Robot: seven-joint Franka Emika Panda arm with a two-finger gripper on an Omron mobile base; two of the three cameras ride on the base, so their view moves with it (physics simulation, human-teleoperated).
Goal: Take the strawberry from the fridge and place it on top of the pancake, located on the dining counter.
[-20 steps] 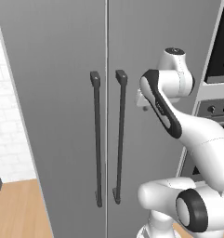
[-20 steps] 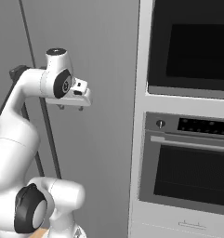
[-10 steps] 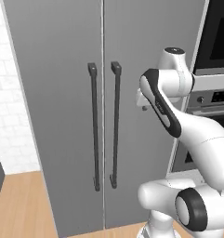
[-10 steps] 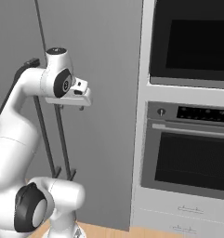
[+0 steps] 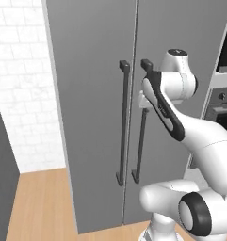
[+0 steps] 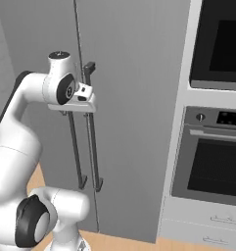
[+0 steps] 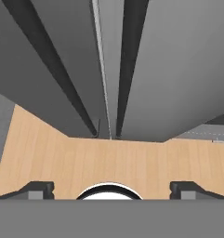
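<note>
White-tiled wall (image 5: pixel 25 84), fridge (image 5: pixel 91 94) doors closed, bar handles (image 5: pixel 123 122) vertical, hand (image 7: pixel 111 188) spread, nothing held

The arm rises from the lower right of the left base view, elbow bent, wrist at centre right. The gripper (image 7: pixel 111 189) points down, fingertips (image 7: pixel 36 188) spread wide, holding nothing.

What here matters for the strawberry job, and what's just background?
Job:
- fridge, both doors shut
- its two bar handles
- gripper, open, pointing down at the floor

Background:
- wall ovens
- white brick wall
- wood floor
</note>
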